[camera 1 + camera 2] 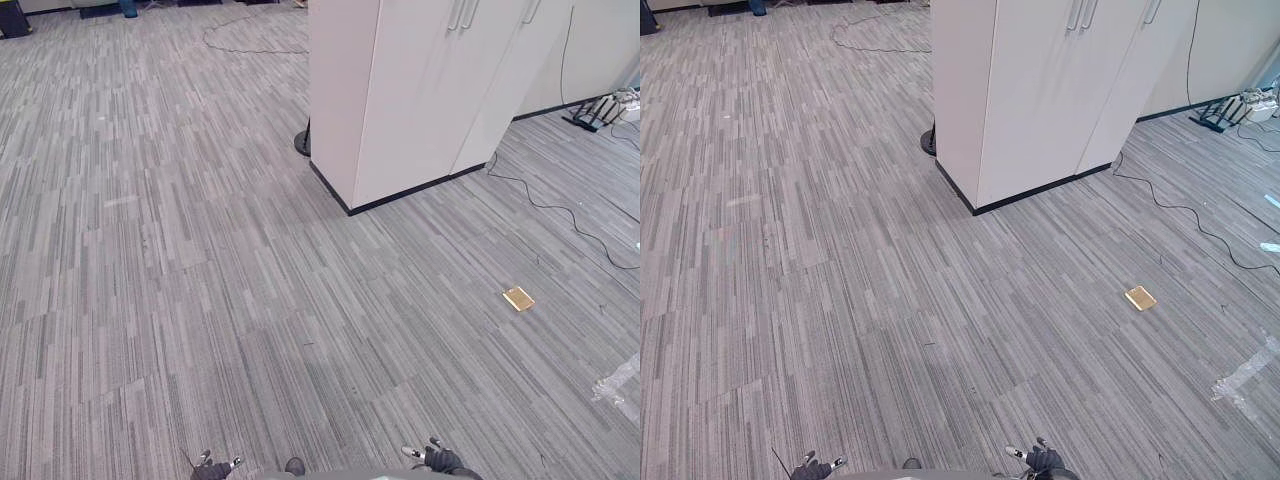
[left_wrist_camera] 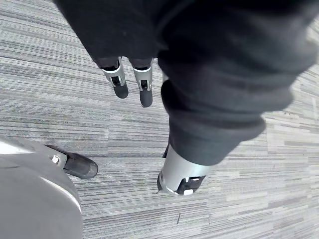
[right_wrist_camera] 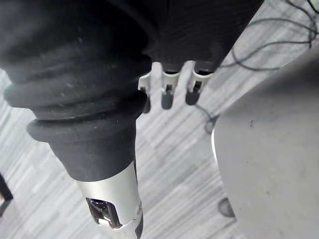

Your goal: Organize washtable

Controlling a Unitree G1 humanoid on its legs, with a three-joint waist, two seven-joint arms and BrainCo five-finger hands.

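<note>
Two hands sit at the lower edge of the left eye view, the left hand [image 1: 215, 468] and the right hand [image 1: 440, 459], both low over grey striped carpet [image 1: 200, 250]. Ahead and toward the robot's right stands a white cabinet [image 1: 420, 90]; a small tan rectangular plate [image 1: 518, 298] lies flat on the carpet, well apart from the right hand and on its side. The right eye view gives the same layout, with the cabinet's metal door handles [image 1: 1080, 15] and a strip of clear tape [image 1: 1243, 378] stuck to the carpet at far right. In the left wrist view, the left hand's fingers [image 2: 144, 92] hang straight and relaxed, thumb apart, holding nothing. In the right wrist view, the right hand's fingers [image 3: 167, 97] are likewise straight, side by side, and empty. Where the washtable lies, its long axis, and which hand is nearer cannot be told; the robot probably has to find it first. No writing can be read.
</note>
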